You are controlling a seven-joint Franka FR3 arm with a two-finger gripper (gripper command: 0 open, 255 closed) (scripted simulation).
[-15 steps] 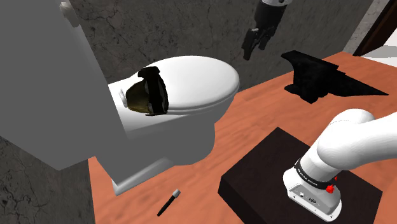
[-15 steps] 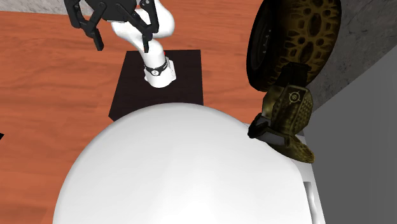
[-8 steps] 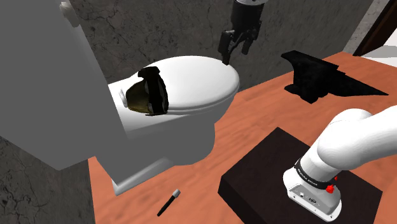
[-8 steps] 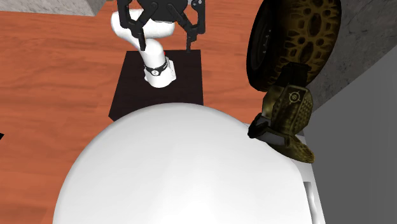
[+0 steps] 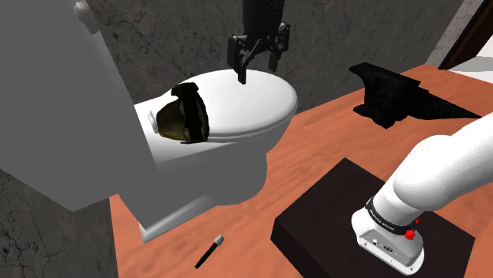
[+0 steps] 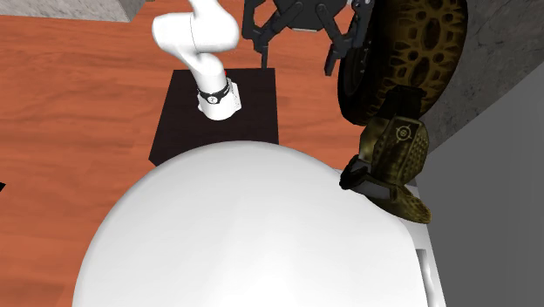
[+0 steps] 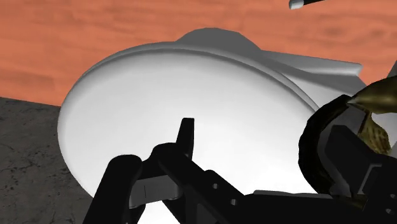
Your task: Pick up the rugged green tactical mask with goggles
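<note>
Now, shoulder view: hand open, empty, hovering over toilet lid. The mask sits at the lid's rear by the tank, apart from hand. 2nd ext. view — fingers spread w/ nothing between. Wrist view — mask off to one side of hand, untouched.

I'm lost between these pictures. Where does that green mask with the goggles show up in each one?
Shoulder view: mask left of centre, at the back of the white toilet lid.
Second exterior view: mask upper right, beside the lid.
Wrist view: mask against the lid's edge.
Shared landmark: the white toilet lid.
</note>
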